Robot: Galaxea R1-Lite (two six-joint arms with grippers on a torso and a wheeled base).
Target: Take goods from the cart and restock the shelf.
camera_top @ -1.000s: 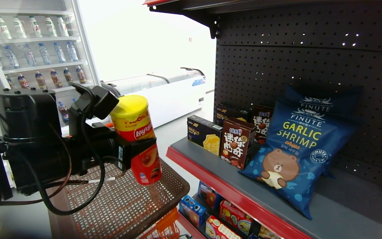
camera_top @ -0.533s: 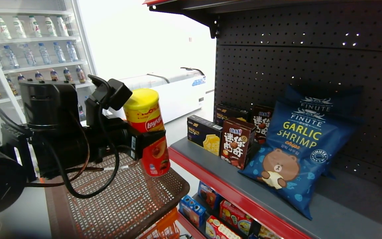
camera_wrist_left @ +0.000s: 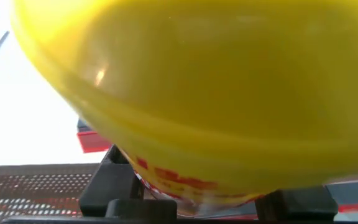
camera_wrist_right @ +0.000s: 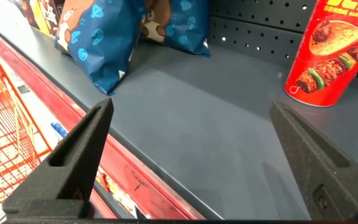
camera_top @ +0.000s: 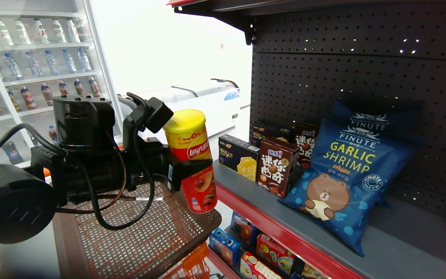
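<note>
A chips can (camera_top: 192,155) with a yellow lid and red-and-yellow body hangs nearly upright over the brown mesh cart basket (camera_top: 138,240). My left gripper (camera_top: 192,168) is shut on its middle. The can's base is level with the red front edge at the left end of the grey shelf (camera_top: 393,240). In the left wrist view the can's yellow lid (camera_wrist_left: 197,81) looms close, with the left gripper (camera_wrist_left: 197,199) clamped on it below. My right gripper (camera_wrist_right: 191,168) is open with nothing between its fingers, a little above the shelf board (camera_wrist_right: 197,106).
On the shelf stand a dark box (camera_top: 238,157), brown snack boxes (camera_top: 276,166) and blue garlic shrimp bags (camera_top: 343,174). A red snack cup (camera_wrist_right: 331,53) stands by the pegboard back. Boxes fill the lower shelf (camera_top: 246,248). A drinks fridge (camera_top: 33,58) and chest freezer (camera_top: 192,104) stand behind.
My left arm has carried the chips can to the right, from over the cart toward the left end of the shelf. The goods on the shelf have not moved.
</note>
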